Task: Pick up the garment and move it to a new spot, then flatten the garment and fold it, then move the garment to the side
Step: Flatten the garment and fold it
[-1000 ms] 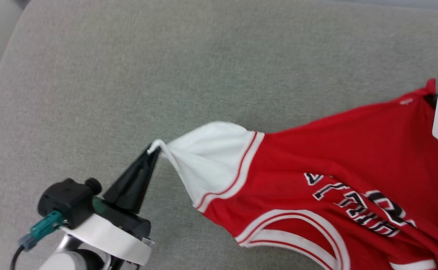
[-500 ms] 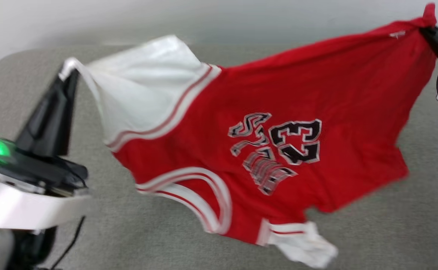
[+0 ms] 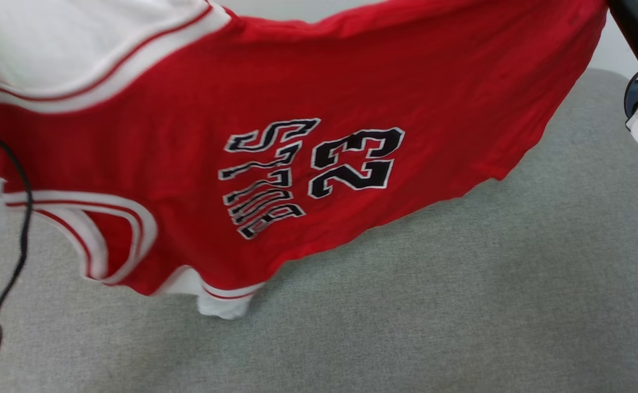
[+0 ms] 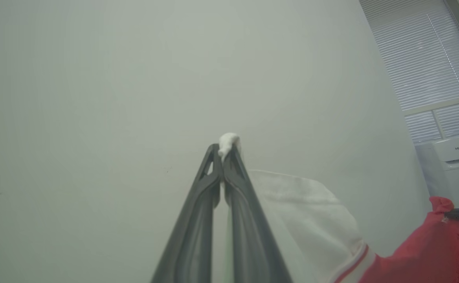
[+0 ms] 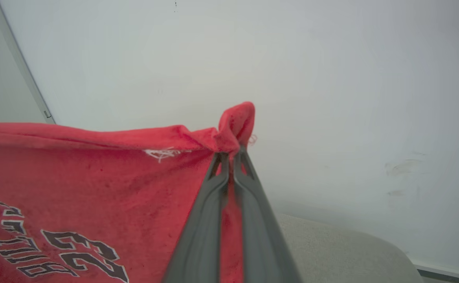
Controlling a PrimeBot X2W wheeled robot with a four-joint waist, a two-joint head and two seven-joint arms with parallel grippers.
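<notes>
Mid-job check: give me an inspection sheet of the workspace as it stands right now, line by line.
Surface: grey fabric surface, flat.
Job's things: garment hangs in the air, stretched between both grippers, print turned sideways towards the head camera; lower white sleeve dangles near the surface, contact unclear.
Clutter: nothing seen.
Grippers: left gripper shut on the tip of a white sleeve; right gripper shut on a bunched red corner.
Cables: black cable loops at the head view's left edge, in front of the garment.
Surroundings: pale wall, window blinds, white appliance.
</notes>
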